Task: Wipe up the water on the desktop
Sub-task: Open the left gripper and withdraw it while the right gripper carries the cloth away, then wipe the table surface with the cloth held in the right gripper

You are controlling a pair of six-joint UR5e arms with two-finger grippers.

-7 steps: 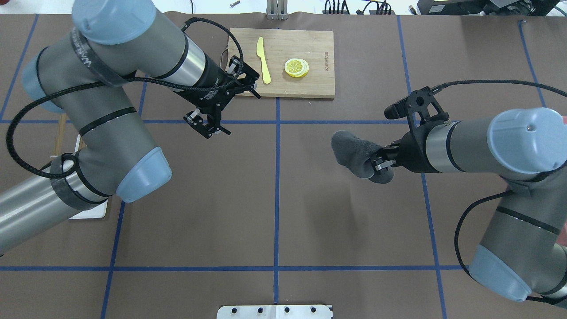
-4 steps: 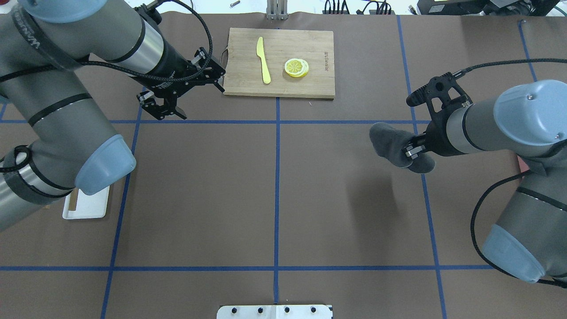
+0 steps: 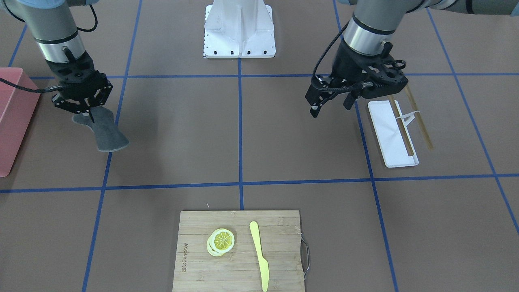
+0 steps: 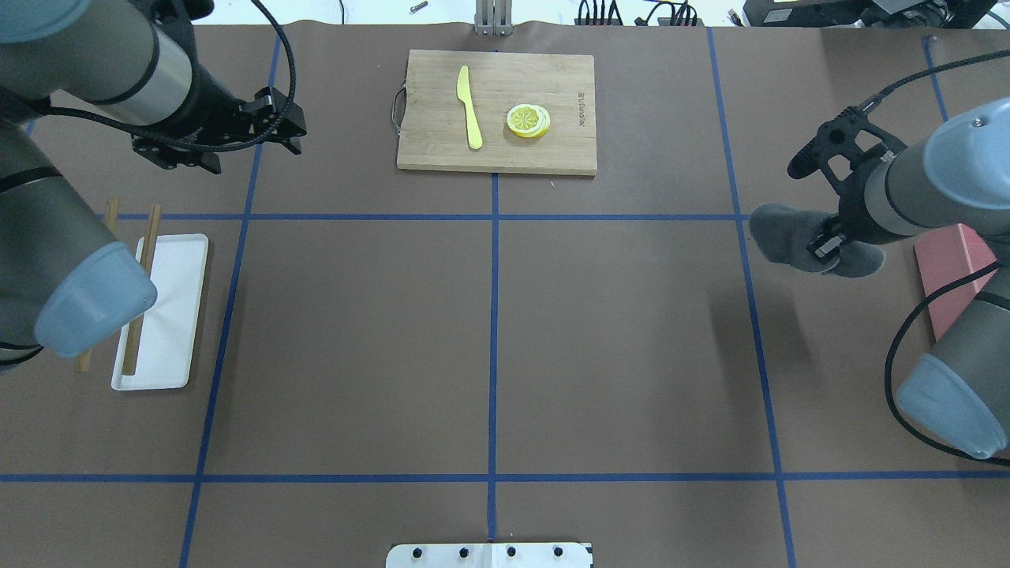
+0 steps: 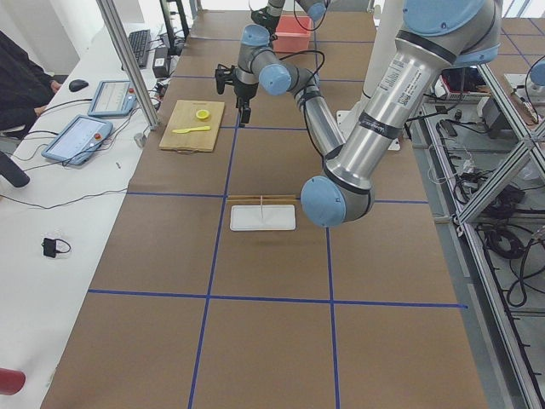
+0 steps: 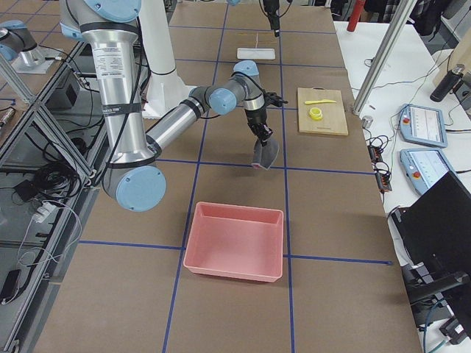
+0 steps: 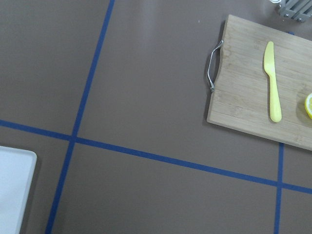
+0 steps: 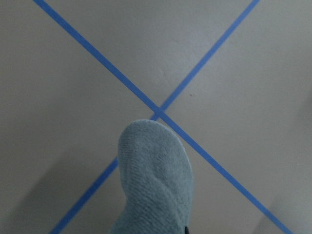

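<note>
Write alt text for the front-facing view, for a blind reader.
The right gripper, at the view's left, holds a grey cloth over the brown desktop. The left gripper hangs open near a white tray. A cutting board with a lemon slice and yellow knife lies nearest the camera.

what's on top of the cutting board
A yellow knife and stacked lemon slices lie on the board, apart. The top slice covers most of those beneath, so their count is unclear.
</note>
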